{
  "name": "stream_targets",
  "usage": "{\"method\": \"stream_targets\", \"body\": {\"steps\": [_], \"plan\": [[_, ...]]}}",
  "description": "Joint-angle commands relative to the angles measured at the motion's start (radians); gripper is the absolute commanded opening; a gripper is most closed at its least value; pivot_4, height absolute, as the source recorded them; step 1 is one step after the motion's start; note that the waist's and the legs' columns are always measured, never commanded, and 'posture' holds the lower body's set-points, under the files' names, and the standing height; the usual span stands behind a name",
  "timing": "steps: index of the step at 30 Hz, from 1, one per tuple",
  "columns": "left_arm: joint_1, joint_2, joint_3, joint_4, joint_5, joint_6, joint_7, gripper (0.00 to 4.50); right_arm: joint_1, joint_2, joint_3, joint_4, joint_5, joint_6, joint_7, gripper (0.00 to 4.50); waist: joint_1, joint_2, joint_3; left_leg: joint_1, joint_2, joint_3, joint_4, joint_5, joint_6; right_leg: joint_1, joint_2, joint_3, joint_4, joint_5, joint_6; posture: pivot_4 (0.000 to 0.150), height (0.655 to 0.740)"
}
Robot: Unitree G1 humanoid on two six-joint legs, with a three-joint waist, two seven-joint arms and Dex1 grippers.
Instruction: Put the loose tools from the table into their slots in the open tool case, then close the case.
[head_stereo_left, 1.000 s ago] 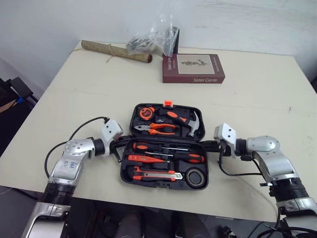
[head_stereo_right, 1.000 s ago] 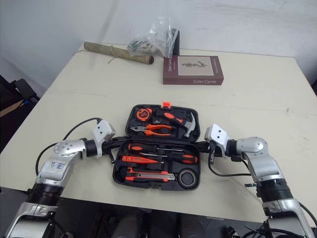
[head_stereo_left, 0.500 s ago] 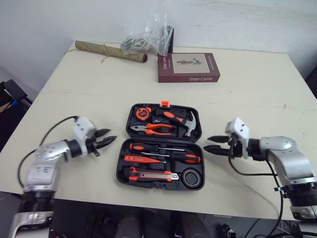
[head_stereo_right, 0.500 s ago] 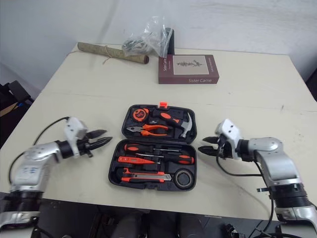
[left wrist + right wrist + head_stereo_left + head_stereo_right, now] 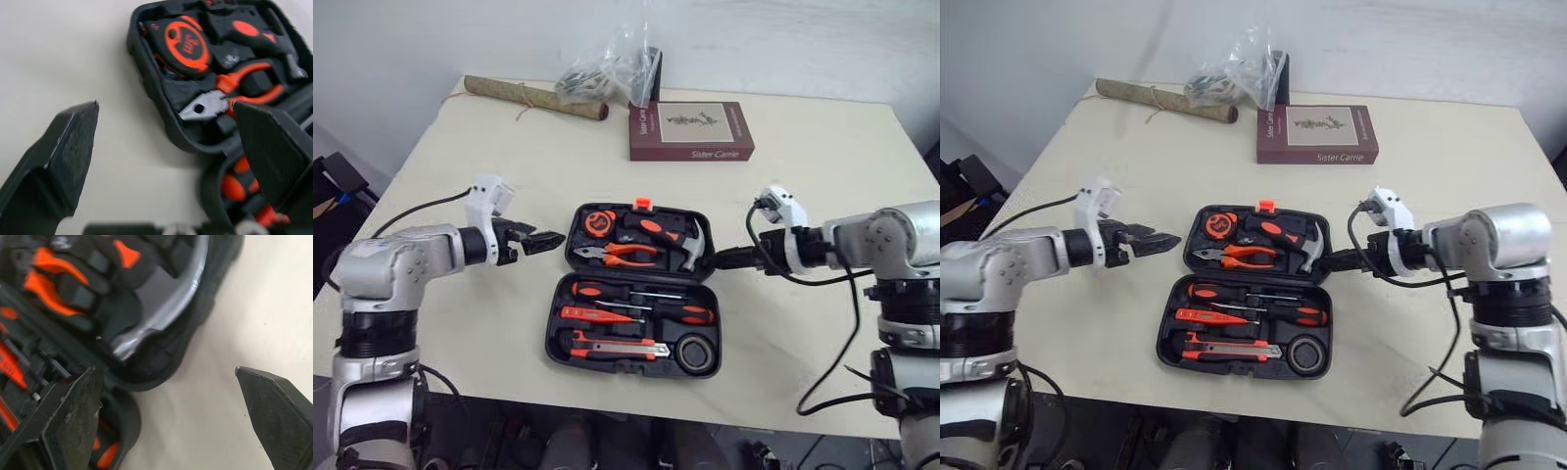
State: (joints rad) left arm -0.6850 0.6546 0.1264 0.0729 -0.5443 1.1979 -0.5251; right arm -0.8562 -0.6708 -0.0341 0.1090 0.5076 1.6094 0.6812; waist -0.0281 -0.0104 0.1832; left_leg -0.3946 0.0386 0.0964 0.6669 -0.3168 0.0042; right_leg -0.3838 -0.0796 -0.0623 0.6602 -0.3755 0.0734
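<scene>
- Case (image 5: 554, 328) is laid open in the middle of the surface (image 5: 822, 186), both halves flat. A hammer (image 5: 690, 245), pliers (image 5: 622, 255) and a tape measure (image 5: 602, 222) are seated in its far half. Screwdrivers (image 5: 641, 291) and a tape roll (image 5: 702, 351) are seated in its near half.
- Left hand (image 5: 551, 240) is held just off the case's far-left corner, fingers spread wide, nothing gripped.
- Right hand (image 5: 720, 260) is held at the case's right side, close by the hammer's head, likewise wide and empty.
- With the slots filled, closing is judged to be the step in hand.
- If the far half is lifted by one hand ahead of the other, it could be twisted, or the whole case slid across the surface.
- If the hammer head is nudged by the right hand, it could be unseated and the halves kept from meeting.
- A finger left between the halves could be pinched and the latch (image 5: 644, 204) left unfastened.
</scene>
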Motion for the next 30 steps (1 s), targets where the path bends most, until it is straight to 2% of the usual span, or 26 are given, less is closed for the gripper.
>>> {"method": "stream_targets", "body": {"steps": [1,3,13,16,18,21,22,24,28,30], "plan": [[-0.059,-0.022,-0.022,0.046,0.025,-0.016,0.005,4.43,-0.037,0.02,-0.015,0.038,-0.037,0.005,-0.067,4.5,0.0,0.0,0.0,-0.002,0.0,0.0,0.001,0.0,0.0,-0.003,0.0,0.0,0.002,0.0,0.0,0.15,0.74],[-0.076,-0.034,-0.031,0.063,0.028,-0.011,-0.001,4.43,-0.045,0.029,-0.017,0.053,-0.038,0.004,-0.079,4.5,-0.001,0.0,0.0,-0.01,-0.001,0.001,0.003,0.003,0.0,-0.011,0.0,0.0,0.004,0.0,0.001,0.15,0.74],[-0.098,-0.028,-0.094,0.098,0.057,0.028,-0.034,4.43,-0.055,0.068,-0.006,0.083,-0.036,0.005,-0.127,4.5,-0.003,-0.001,-0.001,-0.01,-0.001,0.0,0.002,0.006,-0.002,-0.011,0.0,0.001,0.005,0.0,0.001,0.15,0.74],[-0.095,-0.025,-0.101,0.104,0.069,0.024,-0.036,3.62,-0.063,0.091,-0.014,0.1,-0.031,0.005,-0.15,4.5,-0.004,-0.002,-0.001,-0.009,-0.001,0.0,0.002,0.006,-0.002,-0.011,0.0,0.001,0.006,0.0,0.001,0.15,0.74],[-0.095,-0.027,-0.102,0.108,0.077,0.019,-0.036,2.65,-0.067,0.099,-0.015,0.106,-0.031,0.005,-0.16,4.5,-0.004,-0.003,-0.002,-0.009,-0.001,0.0,0.002,0.007,-0.003,-0.011,0.0,0.001,0.006,0.0,0.001,0.15,0.74],[-0.097,-0.03,-0.105,0.12,0.086,0.015,-0.041,1.3,-0.061,0.117,-0.017,0.111,-0.027,0.005,-0.178,3.63,-0.004,-0.004,-0.003,-0.008,0.0,0.0,0.002,0.008,-0.003,-0.01,0.0,0.001,0.007,0.0,0.001,0.15,0.74],[-0.097,-0.031,-0.108,0.12,0.086,0.019,-0.046,0.78,-0.059,0.121,-0.019,0.114,-0.021,0.005,-0.181,3.07,-0.004,-0.004,-0.003,-0.008,0.0,0.0,0.002,0.008,-0.003,-0.01,0.0,0.001,0.008,0.0,0.001,0.15,0.74],[-0.095,-0.039,-0.105,0.12,0.077,0.034,-0.057,0.03,-0.055,0.134,-0.035,0.125,-0.003,0.005,-0.191,2.15,-0.001,-0.004,-0.003,-0.007,-0.001,0.0,0.001,0.009,-0.004,-0.01,0.0,0.001,0.01,0.0,0.001,0.15,0.74],[-0.081,-0.056,-0.081,0.123,0.057,0.033,-0.071,0.0,-0.041,0.2,-0.146,0.103,0.024,-0.008,-0.219,0.21,-0.003,-0.006,-0.004,-0.006,-0.001,0.0,0.001,0.01,-0.004,-0.01,0.0,0.002,0.011,0.0,0.001,0.15,0.74],[-0.07,-0.082,-0.028,0.125,0.05,-0.034,-0.061,0.0,-0.01,0.224,-0.189,0.032,0.028,-0.094,-0.22,0.04,0.0,-0.007,-0.004,-0.006,-0.001,0.0,0.001,0.01,-0.004,-0.009,0.0,0.002,0.011,0.0,0.001,0.15,0.74]]}}
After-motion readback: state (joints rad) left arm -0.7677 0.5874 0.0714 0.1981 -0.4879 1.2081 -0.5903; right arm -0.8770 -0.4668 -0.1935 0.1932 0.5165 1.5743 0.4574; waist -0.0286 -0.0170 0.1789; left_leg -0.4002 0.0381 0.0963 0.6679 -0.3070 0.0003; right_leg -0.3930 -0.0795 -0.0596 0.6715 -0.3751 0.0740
